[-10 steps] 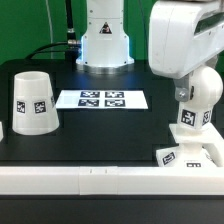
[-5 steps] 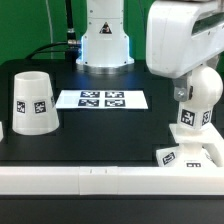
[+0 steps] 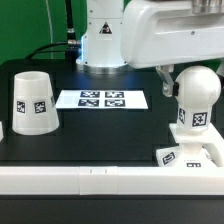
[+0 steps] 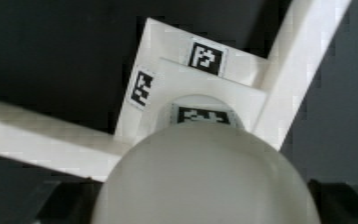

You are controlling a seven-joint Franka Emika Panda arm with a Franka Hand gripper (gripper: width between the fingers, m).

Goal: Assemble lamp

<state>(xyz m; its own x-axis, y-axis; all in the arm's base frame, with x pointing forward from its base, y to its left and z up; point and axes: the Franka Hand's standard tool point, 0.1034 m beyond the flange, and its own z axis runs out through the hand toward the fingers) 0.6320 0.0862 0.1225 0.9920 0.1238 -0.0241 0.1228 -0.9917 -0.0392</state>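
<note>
The lamp's round white bulb (image 3: 194, 98) stands upright on its short tagged neck, just above and behind the flat stepped base (image 3: 190, 156) at the front right. My gripper (image 4: 197, 200) is shut on the bulb (image 4: 197, 175), with a dark finger on each side; in the exterior view one finger shows at the bulb's left, below the arm's white body (image 3: 165, 35). The base (image 4: 190, 80) lies beyond the bulb in the wrist view. The tapered shade (image 3: 33, 102) stands apart at the exterior view's left.
The marker board (image 3: 101, 99) lies flat at the table's middle back. A white rail (image 3: 90, 178) runs along the front edge, with the base against it. The robot's pedestal (image 3: 104, 45) stands at the back.
The arm's body has swung toward the exterior view's left, so the bulb shows more fully. The bulb stays near the same spot over the base.
</note>
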